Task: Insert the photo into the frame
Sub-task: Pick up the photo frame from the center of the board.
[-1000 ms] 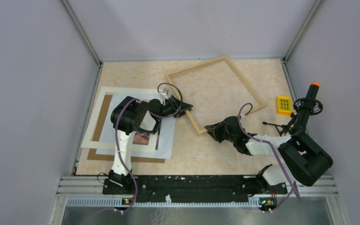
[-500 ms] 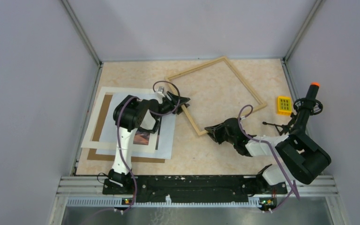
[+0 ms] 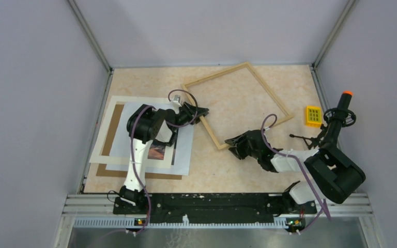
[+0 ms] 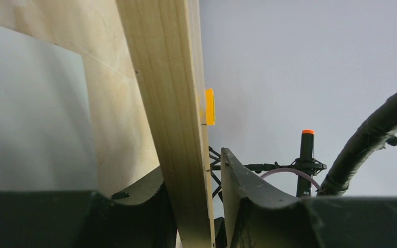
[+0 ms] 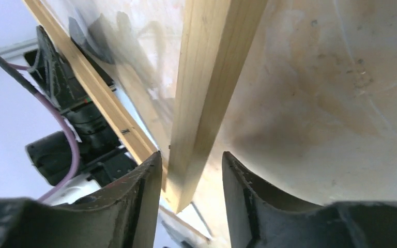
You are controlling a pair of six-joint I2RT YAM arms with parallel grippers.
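The light wood frame (image 3: 269, 88) lies turned like a diamond at the back middle of the table. My left gripper (image 3: 199, 112) straddles its left rail (image 4: 170, 93); the rail rests against one finger with a narrow gap to the other. My right gripper (image 3: 231, 142) is open around the rail end at the frame's near corner (image 5: 212, 67), with gaps on both sides. The photo (image 3: 157, 151) lies on white sheets at the left, partly hidden by my left arm.
A white mat (image 3: 106, 132) and a brown backing board (image 3: 113, 173) lie under the photo at the left. A yellow block (image 3: 314, 115) and a black stand with an orange tip (image 3: 344, 103) are at the right wall.
My left gripper has moved a little back and left along the frame's left rail. The right gripper and the frame have hardly moved.
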